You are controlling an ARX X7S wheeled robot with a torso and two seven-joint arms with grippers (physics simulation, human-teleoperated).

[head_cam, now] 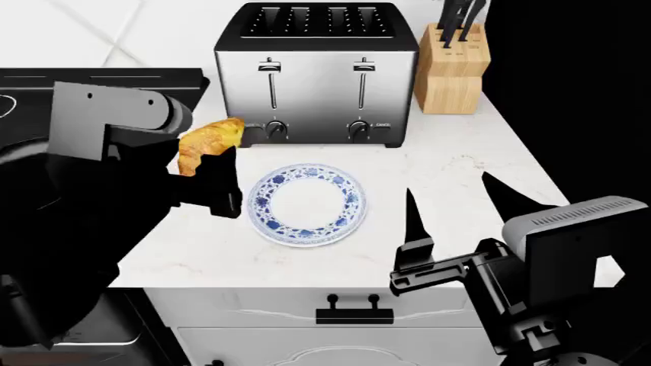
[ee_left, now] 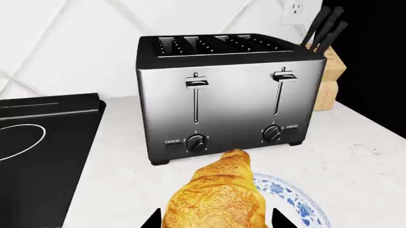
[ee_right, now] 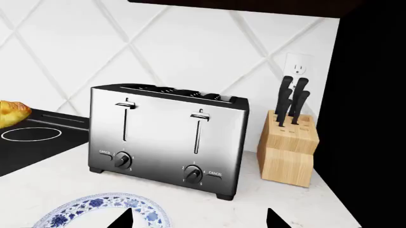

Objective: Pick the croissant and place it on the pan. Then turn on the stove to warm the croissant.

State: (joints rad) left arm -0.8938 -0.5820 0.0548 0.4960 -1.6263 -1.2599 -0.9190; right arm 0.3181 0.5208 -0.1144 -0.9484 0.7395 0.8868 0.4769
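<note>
The golden-brown croissant (ee_left: 216, 194) is lifted off the counter, and my left gripper (ee_left: 216, 221) is shut on it, a black fingertip on each side. In the head view the croissant (head_cam: 210, 143) hangs left of the plate, in front of the toaster's left corner, close to the stove's edge. The black glass stove (head_cam: 26, 84) shows at the far left with a white burner ring (ee_left: 19, 137). The pan is mostly hidden, with part of its rim showing at the left edge, and no stove knobs show. My right gripper (head_cam: 456, 202) stands open above the bare counter right of the plate, holding nothing (ee_right: 199, 221).
An empty white plate with a blue pattern (head_cam: 305, 204) lies mid-counter. A steel four-slot toaster (head_cam: 315, 69) stands behind it, with a wooden knife block (head_cam: 453, 69) to its right. My left arm covers most of the stove side. The counter's front edge (head_cam: 336, 284) is near.
</note>
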